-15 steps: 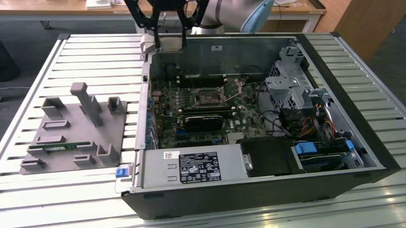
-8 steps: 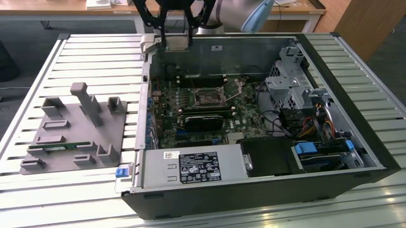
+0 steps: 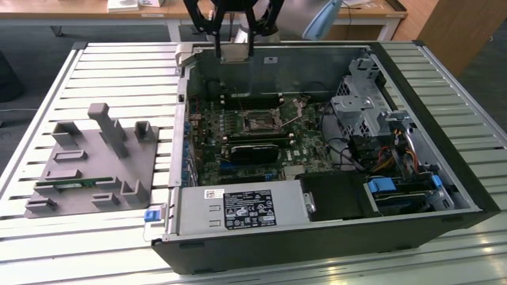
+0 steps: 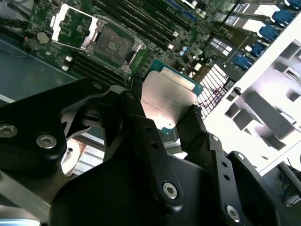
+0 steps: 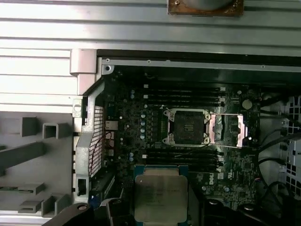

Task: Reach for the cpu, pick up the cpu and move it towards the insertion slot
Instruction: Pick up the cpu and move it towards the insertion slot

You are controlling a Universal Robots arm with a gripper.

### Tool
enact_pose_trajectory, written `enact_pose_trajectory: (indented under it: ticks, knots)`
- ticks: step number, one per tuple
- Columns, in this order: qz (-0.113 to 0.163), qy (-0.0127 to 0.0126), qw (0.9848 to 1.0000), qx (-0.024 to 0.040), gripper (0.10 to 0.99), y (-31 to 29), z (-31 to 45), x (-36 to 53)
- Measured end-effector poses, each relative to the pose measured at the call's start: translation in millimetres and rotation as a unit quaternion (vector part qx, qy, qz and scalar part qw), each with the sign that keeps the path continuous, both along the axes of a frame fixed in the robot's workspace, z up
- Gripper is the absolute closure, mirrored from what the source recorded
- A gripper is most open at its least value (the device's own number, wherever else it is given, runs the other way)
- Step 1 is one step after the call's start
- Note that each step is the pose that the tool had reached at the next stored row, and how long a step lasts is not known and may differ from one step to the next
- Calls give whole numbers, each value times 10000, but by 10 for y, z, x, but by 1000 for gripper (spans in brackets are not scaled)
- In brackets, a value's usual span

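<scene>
Second wrist view: claw (image 4: 170, 109) gripping the chip (image 4: 168, 101) | held over the open case | socket (image 4: 114, 44) uncovered, well apart

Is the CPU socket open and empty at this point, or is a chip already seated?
Open and empty: the insertion slot shows its bare dark bed, retention frame flipped aside. The cpu sits in the pincer.

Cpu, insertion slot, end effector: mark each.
cpu (image 5: 161, 192), first wrist view, middle of its silver top.
insertion slot (image 5: 187, 127), first wrist view, dark centre of the socket.
end effector (image 4: 162, 120), second wrist view, between the fingertips that clamp the cpu.
</scene>
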State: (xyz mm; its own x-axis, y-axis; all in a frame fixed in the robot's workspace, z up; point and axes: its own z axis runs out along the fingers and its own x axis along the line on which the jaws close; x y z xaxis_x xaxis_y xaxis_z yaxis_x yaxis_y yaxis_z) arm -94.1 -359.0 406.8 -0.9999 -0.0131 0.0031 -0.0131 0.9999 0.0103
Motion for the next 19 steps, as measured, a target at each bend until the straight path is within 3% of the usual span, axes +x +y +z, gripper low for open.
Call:
enact_pose_trajectory:
  ticks: [9, 19]
  knots:
    - [0, 0, 10000, 1, 545, 98, -5, 244]
    - [0, 0, 10000, 1, 545, 311, -9, 401]
